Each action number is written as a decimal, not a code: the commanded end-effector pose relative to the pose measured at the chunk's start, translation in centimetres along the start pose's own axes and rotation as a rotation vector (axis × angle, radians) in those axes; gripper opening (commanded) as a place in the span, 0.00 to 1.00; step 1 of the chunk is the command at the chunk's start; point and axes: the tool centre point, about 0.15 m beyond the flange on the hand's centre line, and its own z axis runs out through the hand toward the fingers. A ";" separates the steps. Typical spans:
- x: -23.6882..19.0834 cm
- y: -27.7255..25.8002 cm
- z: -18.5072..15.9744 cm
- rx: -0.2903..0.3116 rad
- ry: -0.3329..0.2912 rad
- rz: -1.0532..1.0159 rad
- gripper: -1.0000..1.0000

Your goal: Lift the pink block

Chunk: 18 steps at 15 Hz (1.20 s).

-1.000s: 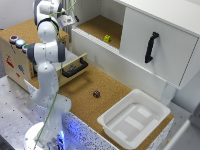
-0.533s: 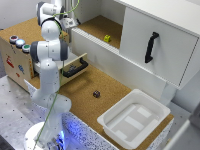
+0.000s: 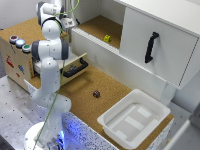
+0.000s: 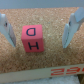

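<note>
Between the earlier pictures and this one the arm (image 3: 50,55) has leaned a little further toward the far end of the cork surface, its upper links now stacked over the wooden box at the exterior view's left.

Exterior view: the white arm rises from its base at the near left and reaches up toward the far left corner, where its gripper is hidden behind its own wrist and a green cable (image 3: 74,7). The wooden box (image 3: 15,62) stands at the left with coloured buttons (image 3: 20,43) on top and an open drawer with a black handle (image 3: 76,69) sticking out to the right. A small dark object (image 3: 96,93) lies on the cork in the middle. A white tray (image 3: 135,120) sits at the near right. A white cabinet (image 3: 160,45) with a black handle (image 3: 151,47) fills the far right, and a small yellow object (image 3: 107,38) rests on the cork shelf beside it. The pink block cannot be made out from here.

Wrist view: the pink block (image 4: 33,39) sits on the cork, marked with the letters D and H. The gripper (image 4: 39,31) is spread wide, one finger (image 4: 6,31) on either side of the block and both clear of it; the block lies nearer one finger than the other.
</note>
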 end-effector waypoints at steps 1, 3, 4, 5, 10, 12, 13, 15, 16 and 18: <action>0.6 -0.7 -0.5 0.020 -0.120 -0.073 0.00; 0.9 -0.7 -0.6 0.023 -0.098 -0.065 0.00; 1.1 -0.7 -0.7 0.021 -0.088 -0.061 0.00; 1.3 -0.7 -0.7 0.019 -0.087 -0.065 0.00; 1.7 -0.5 -0.7 0.003 -0.071 -0.088 0.00; 0.8 -0.6 -1.1 -0.009 -0.065 -0.088 0.00; 0.0 -0.6 -1.4 -0.021 -0.062 -0.082 0.00; -1.9 -0.8 -2.3 -0.050 -0.051 -0.075 0.00; -3.2 -1.1 -2.8 -0.064 -0.042 -0.071 0.00; -5.8 -1.6 -3.5 -0.081 -0.035 -0.050 0.00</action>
